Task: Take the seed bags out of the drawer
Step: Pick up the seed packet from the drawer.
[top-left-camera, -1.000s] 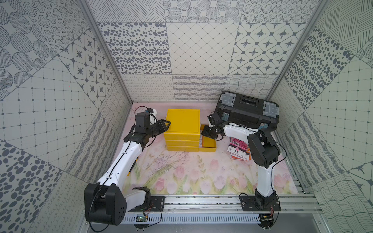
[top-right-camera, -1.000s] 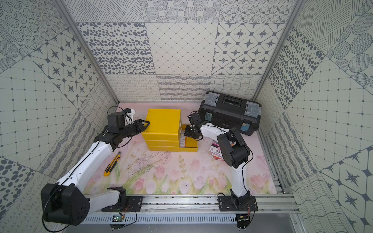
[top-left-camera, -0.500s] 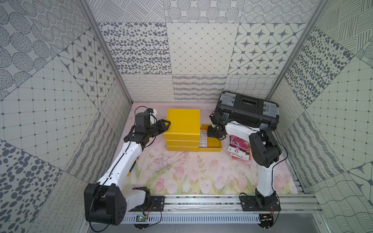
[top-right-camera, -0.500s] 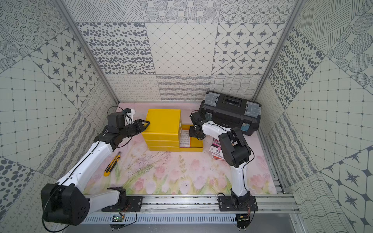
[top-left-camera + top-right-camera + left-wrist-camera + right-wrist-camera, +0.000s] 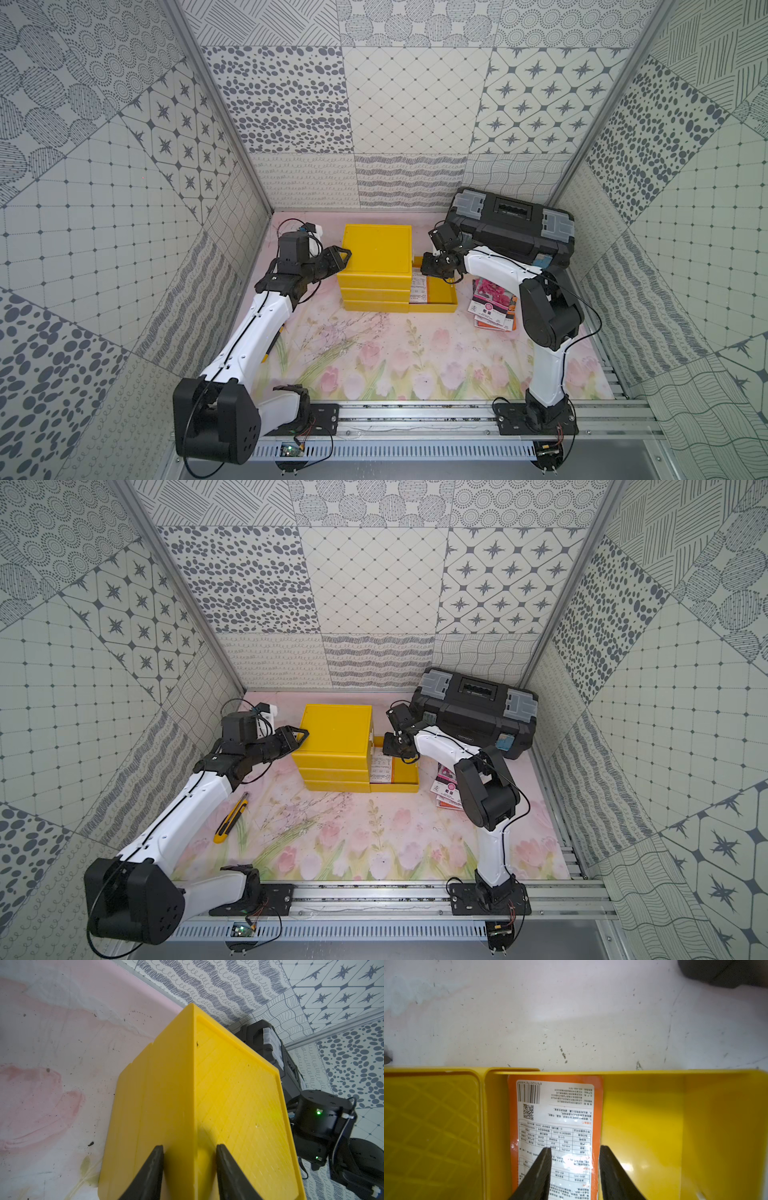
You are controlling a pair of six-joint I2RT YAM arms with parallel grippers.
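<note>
**Right gripper poised over a packet in the open drawer**

The step in hand was judged to be the pick of a seed bag point(image 5: 556, 1118) from the open drawer point(image 5: 454, 300). In a top view the drawer was seen pulled out to the right of the yellow cabinet point(image 5: 376, 249), a little below the centre of the frame. The bag was seen lying flat on the drawer floor, close against the cabinet, with its white printed back turned up inside an orange border. The right gripper point(image 5: 575, 1148) was held directly above that bag, its jaws spread apart and nothing between them. The rest of the visible drawer floor was bare.

More seed bags point(image 5: 492, 307) were found already out, stacked loosely on the mat at centre right of the frame, in front of the black toolbox point(image 5: 511, 232) and near the drawer.

The left gripper point(image 5: 189, 1147) was set at the cabinet's upper left corner, its jaws parted astride the top edge. Whether they were actually pressing on the plastic could not be told. The pose was taken to be a brace against sliding.

The next move was judged to call for the right jaws to be lowered onto the packet. A flat, glossy bag on a smooth floor offers little to pinch. An edge would therefore need to be caught, perhaps against the drawer wall, before the bag was lifted over the rim and carried to the pile.
</note>
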